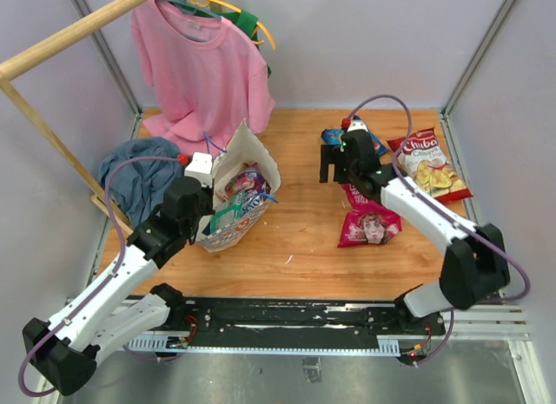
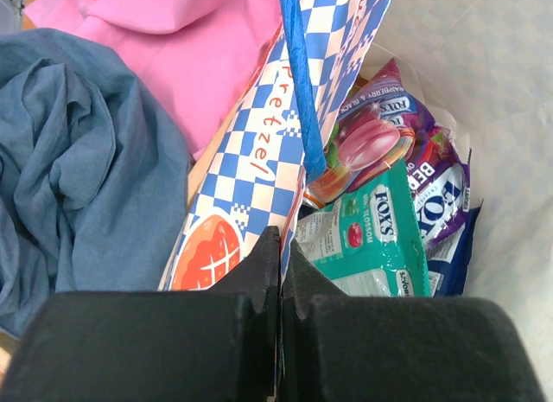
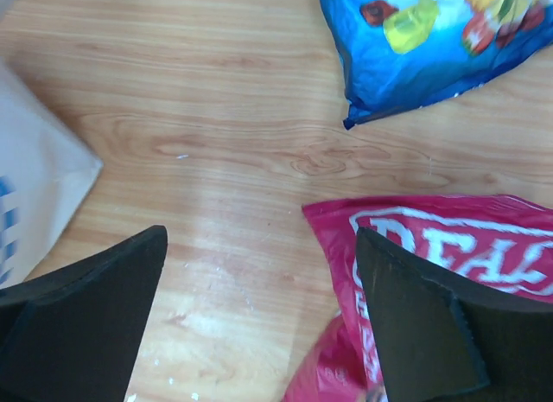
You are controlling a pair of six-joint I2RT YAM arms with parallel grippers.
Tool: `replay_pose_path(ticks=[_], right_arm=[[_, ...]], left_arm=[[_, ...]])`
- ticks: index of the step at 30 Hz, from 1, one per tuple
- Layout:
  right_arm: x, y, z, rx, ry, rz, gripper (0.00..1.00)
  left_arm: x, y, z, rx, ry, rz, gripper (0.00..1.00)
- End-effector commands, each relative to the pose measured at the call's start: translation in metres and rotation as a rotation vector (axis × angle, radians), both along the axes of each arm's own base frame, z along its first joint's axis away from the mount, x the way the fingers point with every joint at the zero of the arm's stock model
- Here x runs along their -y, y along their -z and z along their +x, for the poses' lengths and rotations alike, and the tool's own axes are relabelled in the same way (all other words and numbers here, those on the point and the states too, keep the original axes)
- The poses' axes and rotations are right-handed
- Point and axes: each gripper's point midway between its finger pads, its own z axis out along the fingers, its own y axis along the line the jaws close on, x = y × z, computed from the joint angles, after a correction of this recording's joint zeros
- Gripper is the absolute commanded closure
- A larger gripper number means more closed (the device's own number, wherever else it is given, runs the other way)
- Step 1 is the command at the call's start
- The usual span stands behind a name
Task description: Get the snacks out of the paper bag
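Observation:
The paper bag [image 1: 254,152] stands open at the table's left, checkered on the outside [image 2: 259,151]. My left gripper [image 1: 201,215] [image 2: 282,246] is shut on the bag's left wall at the rim. Inside lie a teal packet [image 2: 371,238], a purple packet [image 2: 441,194] and others [image 1: 246,182]. Out on the wood lie the pink-red "REAL" bag [image 1: 369,221] [image 3: 449,246], a blue bag [image 1: 333,136] [image 3: 423,39] and the "Chiba" chips [image 1: 428,165]. My right gripper [image 1: 334,168] [image 3: 259,233] hangs open over bare wood, its right finger above the "REAL" bag's edge, holding nothing.
A pink T-shirt [image 1: 204,69] [image 2: 190,47] hangs from a wooden rail [image 1: 78,30] behind the bag. A blue-grey cloth [image 1: 139,169] [image 2: 78,177] is heaped left of the bag. The bag's white corner [image 3: 34,177] shows left of the right gripper.

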Motion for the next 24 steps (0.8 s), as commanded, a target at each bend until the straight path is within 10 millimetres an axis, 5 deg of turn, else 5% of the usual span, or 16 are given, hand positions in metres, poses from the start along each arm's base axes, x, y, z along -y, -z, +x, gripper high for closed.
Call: replay_pose_path(ticks=[1,6,11,16,19,24], right_arm=[[0.003,-0.052,-0.032,0.095,-0.05,0.018,0.07],[0.041,-0.016,-0.094,0.026,0.069,0.099,0.05],[0.089,0.022,-0.118,-0.024,0.199,0.253,0.03],[0.114,0.057,-0.117,-0.13,0.295,0.464,0.13],[0.125,0.071,-0.103,-0.16,0.348,0.502,0.39],[0.122,0.078,-0.07,-0.24,0.3,0.509,0.55]], left_arm=[[0.004,0.002,0.002,-0.001,0.013,-0.023,0.99],[0.005,0.0,0.001,0.004,0.021,-0.032,0.99],[0.009,0.0,0.0,0.0,0.041,-0.039,0.99],[0.009,-0.001,-0.001,0.006,0.04,-0.046,1.0],[0.008,-0.002,-0.002,0.009,0.04,-0.049,0.99],[0.008,-0.001,-0.001,0.006,0.037,-0.047,0.99]])
